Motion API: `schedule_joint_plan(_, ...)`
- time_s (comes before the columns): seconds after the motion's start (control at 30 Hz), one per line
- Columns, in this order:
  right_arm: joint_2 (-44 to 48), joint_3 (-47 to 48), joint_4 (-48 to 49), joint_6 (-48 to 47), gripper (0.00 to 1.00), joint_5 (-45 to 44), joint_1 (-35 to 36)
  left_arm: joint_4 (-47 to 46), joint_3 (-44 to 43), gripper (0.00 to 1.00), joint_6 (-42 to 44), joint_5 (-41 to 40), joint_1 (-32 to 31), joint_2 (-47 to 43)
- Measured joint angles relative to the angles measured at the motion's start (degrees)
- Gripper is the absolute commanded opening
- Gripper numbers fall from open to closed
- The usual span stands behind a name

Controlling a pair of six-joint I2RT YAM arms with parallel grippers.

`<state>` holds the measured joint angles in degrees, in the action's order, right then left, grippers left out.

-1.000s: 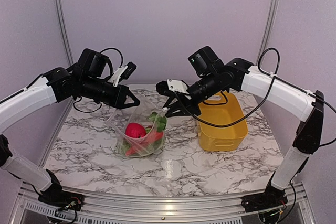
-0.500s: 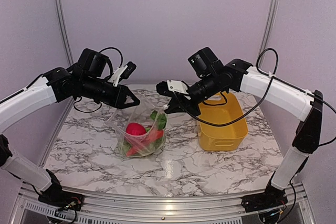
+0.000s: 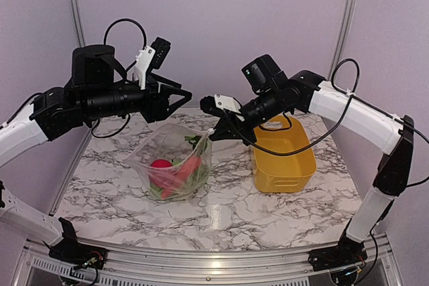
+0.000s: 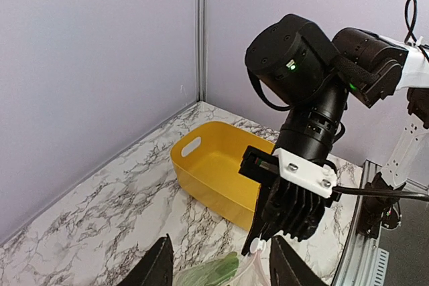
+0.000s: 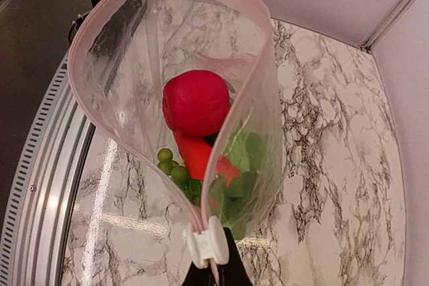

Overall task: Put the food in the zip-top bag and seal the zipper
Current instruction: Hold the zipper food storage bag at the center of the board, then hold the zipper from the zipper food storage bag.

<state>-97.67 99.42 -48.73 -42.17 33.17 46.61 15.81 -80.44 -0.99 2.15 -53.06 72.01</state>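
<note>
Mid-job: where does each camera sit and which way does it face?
Top external: above, behind the bases, facing down; left arm, right arm, zip-top bag, yellow basket.
Left wrist: faces the right gripper and basket; own open fingers at bottom.
Right wrist: looks down into the bag; own tips pinch the zipper.
Top and left wrist share the basket.

The counter (image 3: 100, 179) is white marble-look with dark grey veins, a patch of light (image 3: 216, 216) glinting near its near edge, where a ribbed metal rail (image 3: 201, 264) runs left to right. Plain pale lilac walls (image 3: 214, 25) close in the far, left and right sides, with slim metal posts (image 3: 74, 18) at the far corners. Past the rail the floor (image 5: 27, 51) is dark grey.
</note>
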Motion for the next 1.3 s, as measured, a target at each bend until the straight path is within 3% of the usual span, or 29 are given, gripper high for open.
schedule_joint_plan(0.23,-0.46,0.15,0.00,4.28,0.00,2.49,-0.24,-5.49,4.15,0.46,5.90,-0.57,-3.41,0.44)
schedule_joint_plan(0.7,-0.55,0.20,0.04,7.93,0.00,3.89,-1.62,-8.72,7.89,0.29,4.50,4.26,-3.69,3.87)
schedule_joint_plan(1.07,-0.55,0.20,0.09,7.93,0.00,3.91,-1.64,-8.70,7.52,0.28,5.31,4.39,-3.69,7.89)
schedule_joint_plan(1.3,-0.55,0.20,0.07,7.89,0.01,3.91,-1.64,-8.04,5.53,0.23,6.86,3.85,-4.07,10.03)
